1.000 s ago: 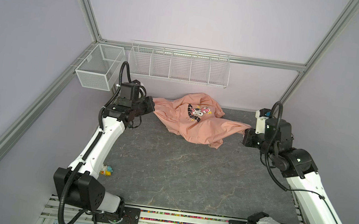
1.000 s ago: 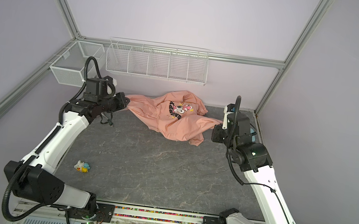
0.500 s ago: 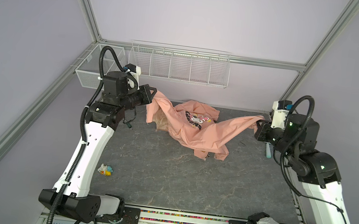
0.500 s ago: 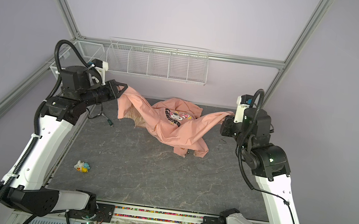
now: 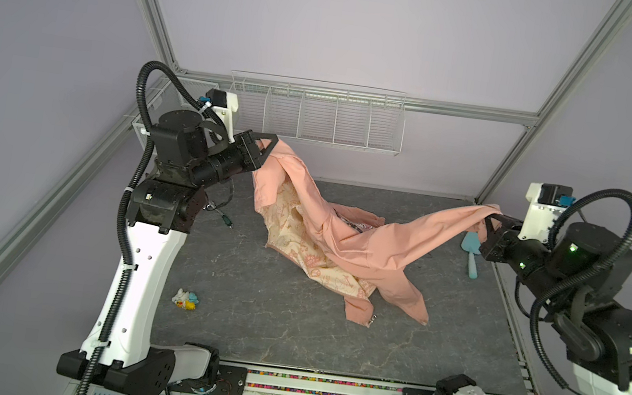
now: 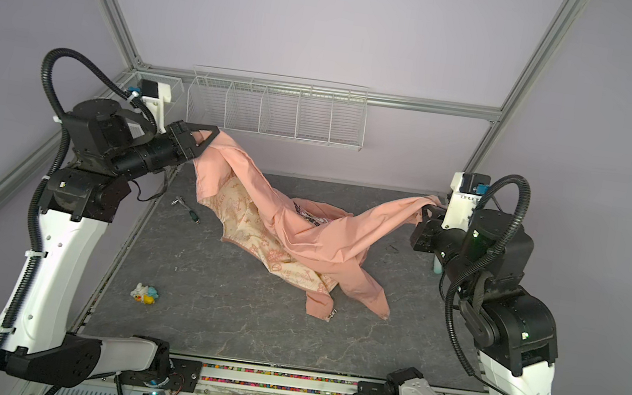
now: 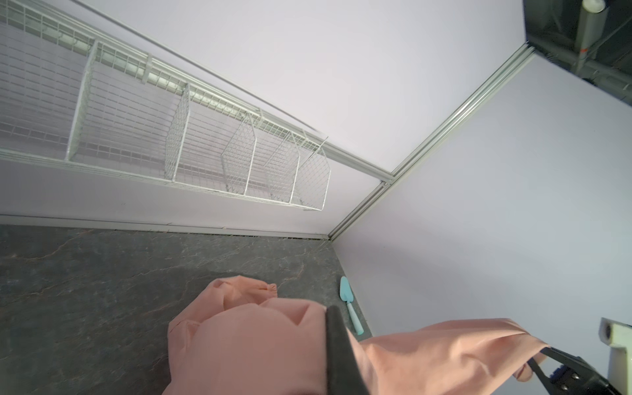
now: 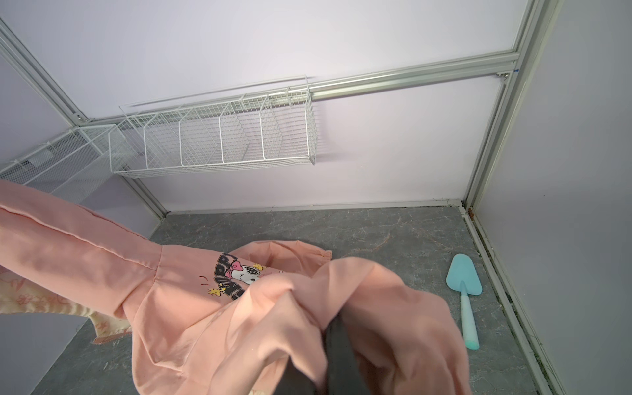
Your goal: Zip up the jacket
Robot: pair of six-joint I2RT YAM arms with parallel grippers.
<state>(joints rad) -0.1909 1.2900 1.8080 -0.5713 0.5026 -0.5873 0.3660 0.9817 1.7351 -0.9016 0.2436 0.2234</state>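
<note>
Top views, both: I log a salmon-pink hooded zip jacket (image 5: 345, 249) strung between my two arms, its middle sagging onto the grey marbled tabletop (image 5: 246, 323) near centre, with the front open and the cream patterned lining facing up. Left gripper (image 5: 270, 146), ten o'clock of the table, is raised and clamped on a pink edge. Right gripper (image 5: 489, 222), three o'clock, is lower and pinched closed on another fold. Light-blue plastic trowel (image 5: 470, 243) lies flat just beside the right gripper. Small yellow-and-white toy (image 5: 185, 300) sits at eight o'clock, well apart from the cloth.
</note>
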